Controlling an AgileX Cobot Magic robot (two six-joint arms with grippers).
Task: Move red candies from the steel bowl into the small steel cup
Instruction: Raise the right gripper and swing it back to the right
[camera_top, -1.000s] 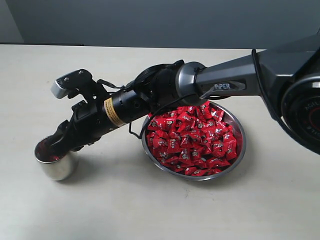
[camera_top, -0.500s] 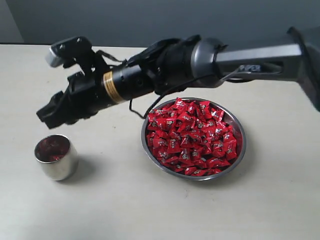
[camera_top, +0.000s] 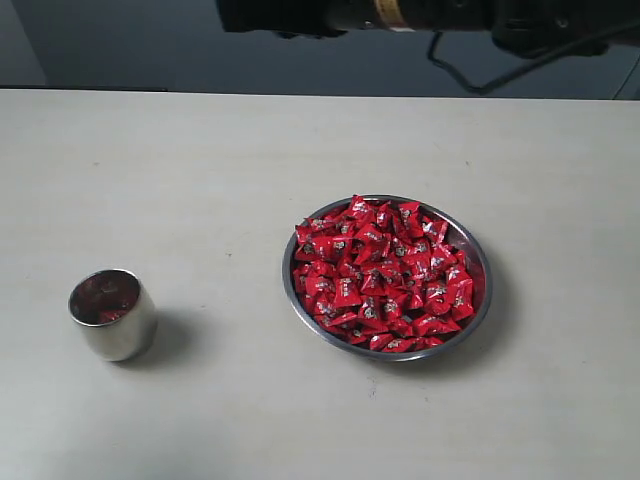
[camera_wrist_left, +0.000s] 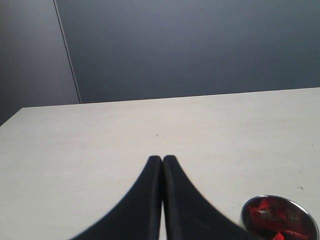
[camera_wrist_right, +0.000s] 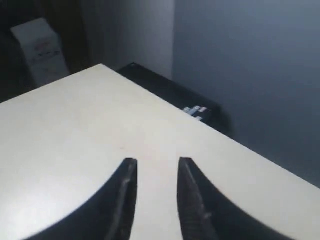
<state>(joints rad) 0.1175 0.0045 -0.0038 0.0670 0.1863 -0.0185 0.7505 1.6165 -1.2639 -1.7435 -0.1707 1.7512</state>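
Between picks: the right claw (camera_wrist_right: 155, 172) hangs above the desk (camera_top: 200, 170), jaws apart, empty; the left claw (camera_wrist_left: 162, 165) rests closed near the small steel cup (camera_top: 115, 335). The steel bowl (camera_top: 484, 300) is heaped with red candies (camera_top: 385, 275), so next the right claw should descend and pinch one

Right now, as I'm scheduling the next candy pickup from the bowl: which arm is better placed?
Right, probably. The steel bowl of red candies lies on the right arm's side, and the right pincer is open and empty. The left pincer is shut, near the small steel cup.
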